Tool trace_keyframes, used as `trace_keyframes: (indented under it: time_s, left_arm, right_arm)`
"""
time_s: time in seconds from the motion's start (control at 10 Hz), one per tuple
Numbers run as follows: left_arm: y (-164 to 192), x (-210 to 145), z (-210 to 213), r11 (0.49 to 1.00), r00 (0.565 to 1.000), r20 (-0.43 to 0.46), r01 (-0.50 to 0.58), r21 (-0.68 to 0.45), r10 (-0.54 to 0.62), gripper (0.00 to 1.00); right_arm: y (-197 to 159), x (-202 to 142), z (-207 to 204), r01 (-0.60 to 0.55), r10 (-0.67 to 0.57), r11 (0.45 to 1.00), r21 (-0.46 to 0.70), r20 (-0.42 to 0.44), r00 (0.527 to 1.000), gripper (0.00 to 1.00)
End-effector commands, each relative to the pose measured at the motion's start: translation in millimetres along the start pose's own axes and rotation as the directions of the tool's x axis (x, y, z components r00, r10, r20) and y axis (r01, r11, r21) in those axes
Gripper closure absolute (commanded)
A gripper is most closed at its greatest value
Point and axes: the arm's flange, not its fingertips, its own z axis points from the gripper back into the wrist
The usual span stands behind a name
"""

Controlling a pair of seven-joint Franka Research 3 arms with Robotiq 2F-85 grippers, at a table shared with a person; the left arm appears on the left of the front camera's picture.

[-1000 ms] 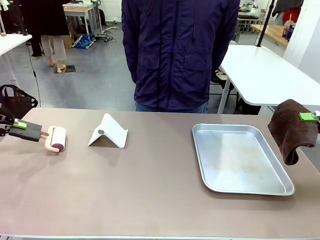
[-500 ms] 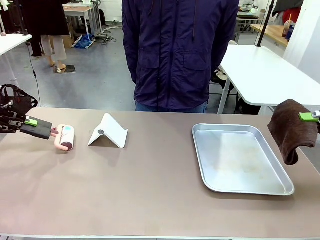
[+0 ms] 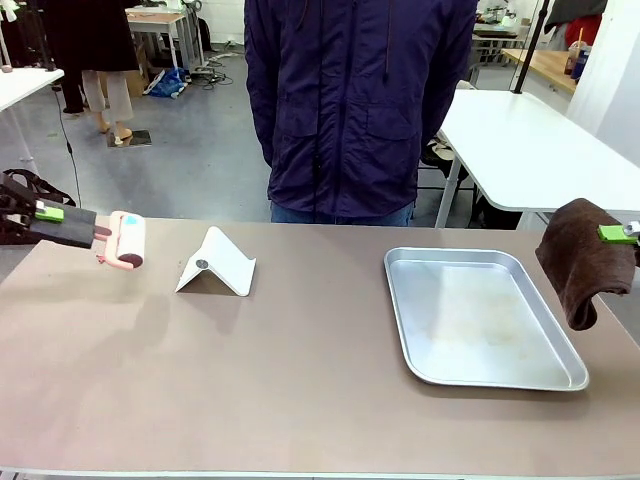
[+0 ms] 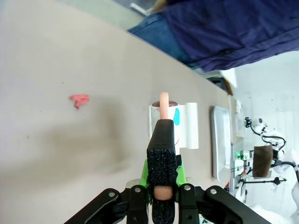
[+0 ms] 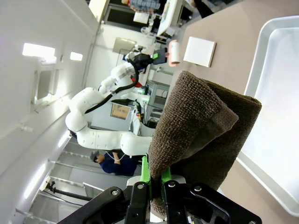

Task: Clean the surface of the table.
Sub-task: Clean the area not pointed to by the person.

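L gripper [image 3: 45,213] is clamped on the handle [image 3: 70,226] of a pink lint roller [image 3: 127,240]. The wrist view shows the black foam pads [image 4: 145,171] pressed to both sides of the handle [image 4: 162,149], w/ the pink stem running on past it. The roller is held out sideways above the far-left corner of the table [image 3: 300,380], off the surface, w/ a soft shadow on the top beneath it. Just right of the roller a white folded stand [image 3: 218,263] sits on the table, apart from it. A small pink scrap [image 4: 79,99] lies on the bare top in the L wrist view. R gripper [image 3: 618,233] is at the table's right edge, pinched shut on a brown cloth [image 3: 575,258]. In its wrist view the jaws [image 5: 156,179] bite the cloth's [image 5: 201,126] lower fold. The cloth droops down from the pads and hangs free just right of the silver tray [image 3: 487,252]; can't tell if its tip touches anything. The tray lies flat on the right half of the table. The table itself is a brownish-taupe top spanning the front view, near edge at the bottom. A person in a dark blue jacket [image 3: 360,100] stands at the far side, approx. mid-table, hands not seen.
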Motion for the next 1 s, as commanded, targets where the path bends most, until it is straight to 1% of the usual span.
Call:
trace_keyframes:
  time_s: [0.0, 0.1, 0.3, 0.4, 0.5, 0.6, 0.7, 0.8, 0.9]
  left_arm:
    - [-4, -19, 26, 0.997, 0.997, 0.051, 0.053, -0.054, -0.05, 0.78]
    - [-3, -24, 45, 0.997, 0.997, 0.059, 0.053, -0.049, -0.05, 0.78]
    - [9, -34, 80, 0.999, 0.998, 0.054, 0.025, -0.024, -0.023, 0.78]
    - [17, -39, 97, 1.0, 0.996, 0.089, 0.009, -0.012, -0.008, 0.78]
    - [27, -46, 115, 1.0, 0.994, 0.106, -0.012, -0.017, 0.014, 0.78]
    - [35, -51, 129, 0.999, 0.993, 0.112, -0.037, -0.016, 0.039, 0.78]
    - [44, -56, 139, 0.998, 0.988, 0.138, -0.066, -0.012, 0.067, 0.78]
    - [51, -60, 147, 0.996, 0.984, 0.154, -0.09, -0.021, 0.092, 0.78]
    - [58, -62, 151, 0.994, 0.982, 0.158, -0.107, -0.005, 0.106, 0.78]
  right_arm:
    - [3, 3, 1, -0.017, 0.017, 1.0, 0.01, 0.007, 1.0, 0.9]
    - [3, 3, 1, -0.017, 0.017, 1.0, 0.01, 0.007, 1.0, 0.9]
    - [3, 3, 1, -0.017, 0.017, 1.0, 0.01, 0.007, 1.0, 0.9]
    - [3, 3, 1, -0.017, 0.017, 1.0, 0.01, 0.007, 1.0, 0.9]
    - [3, 3, 1, -0.017, 0.017, 1.0, 0.01, 0.007, 1.0, 0.9]
    - [3, 3, 1, -0.017, 0.017, 1.0, 0.01, 0.007, 1.0, 0.9]
    - [3, 3, 1, -0.017, 0.017, 1.0, 0.01, 0.007, 1.0, 0.9]
    - [3, 3, 1, -0.017, 0.017, 1.0, 0.01, 0.007, 1.0, 0.9]
    - [3, 3, 1, -0.017, 0.017, 1.0, 0.01, 0.007, 1.0, 0.9]
